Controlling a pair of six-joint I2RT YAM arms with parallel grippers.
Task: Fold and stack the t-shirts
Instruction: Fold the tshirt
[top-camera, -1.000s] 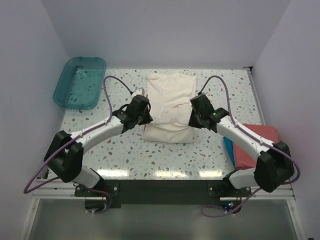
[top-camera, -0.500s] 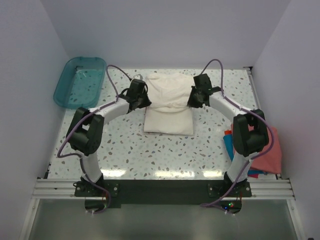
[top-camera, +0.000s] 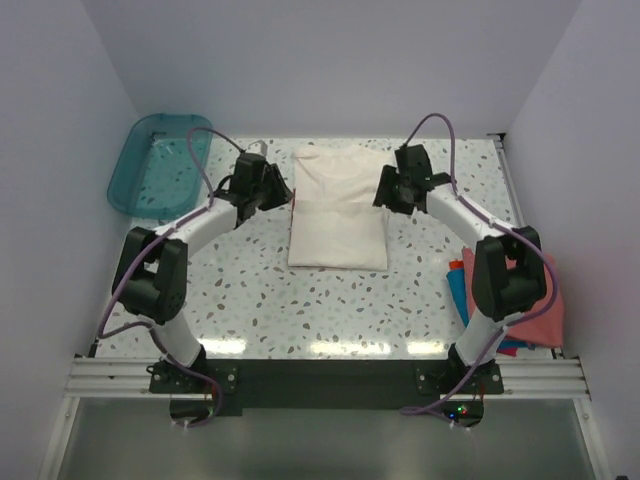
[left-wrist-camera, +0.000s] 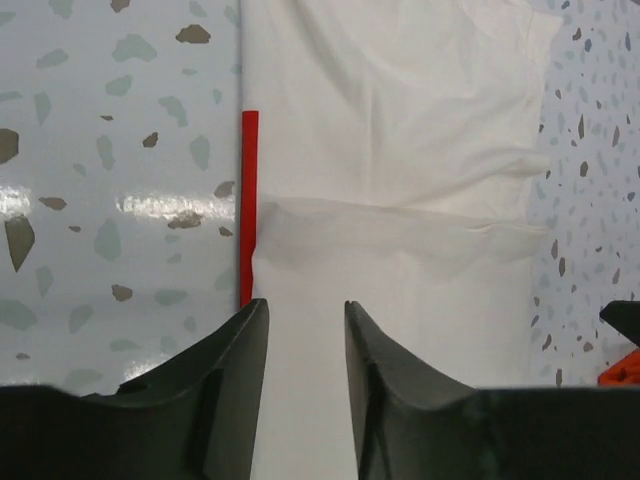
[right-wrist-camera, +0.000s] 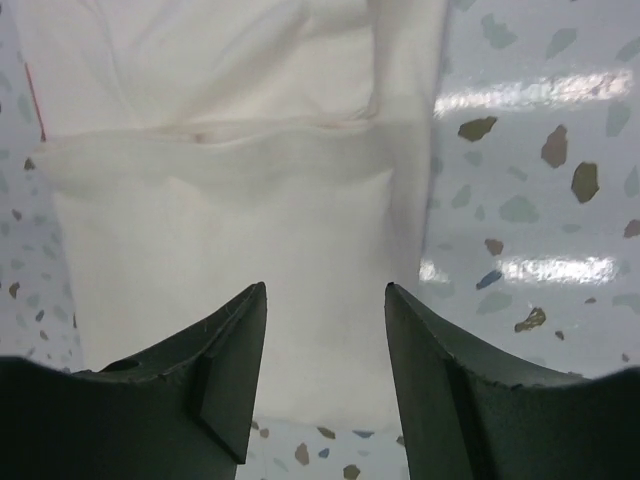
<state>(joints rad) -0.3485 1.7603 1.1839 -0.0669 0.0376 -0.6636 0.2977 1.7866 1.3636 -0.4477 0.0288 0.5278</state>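
Teal tub (top-camera: 160, 170): well to the left of the cream-white shirt (top-camera: 338, 215), toward the far corner (not your concern).
Left gripper (left-wrist-camera: 304, 308): over the cream-white shirt's left edge. Its fingers are a narrow gap apart and hold nothing; only cloth shows through the gap.
Cream-white shirt, place: mid-table (top-camera: 250, 290), flat between your two grippers.
Cream-white shirt, handling: I judge it light and limp, so it will sag and spill open if you lift it by one point. The cloth should pinch easily and won't slip much.
Cream-white shirt, where to hold: take it at both long side edges at once, clamping through every layer (a top-layer pinch would peel the fold).
Cream-white shirt, look: a neat oblong with its long side running away from the arm bases. A soft crosswise fold edge crosses its middle, there are faint wrinkles, and a thin red strip (left-wrist-camera: 249, 200) peeps out along its left edge.
Right gripper (right-wrist-camera: 325, 292): at the cream-white shirt's right edge, fingers spread wider than the left pair's, empty.
Salmon-red shirt (top-camera: 540, 300): well to the right of the cream-white shirt, rumpled and partly hidden by the right arm.
Blue shirt (top-camera: 457, 292): peeks out beneath the salmon-red one, on the side nearer the cream-white shirt.
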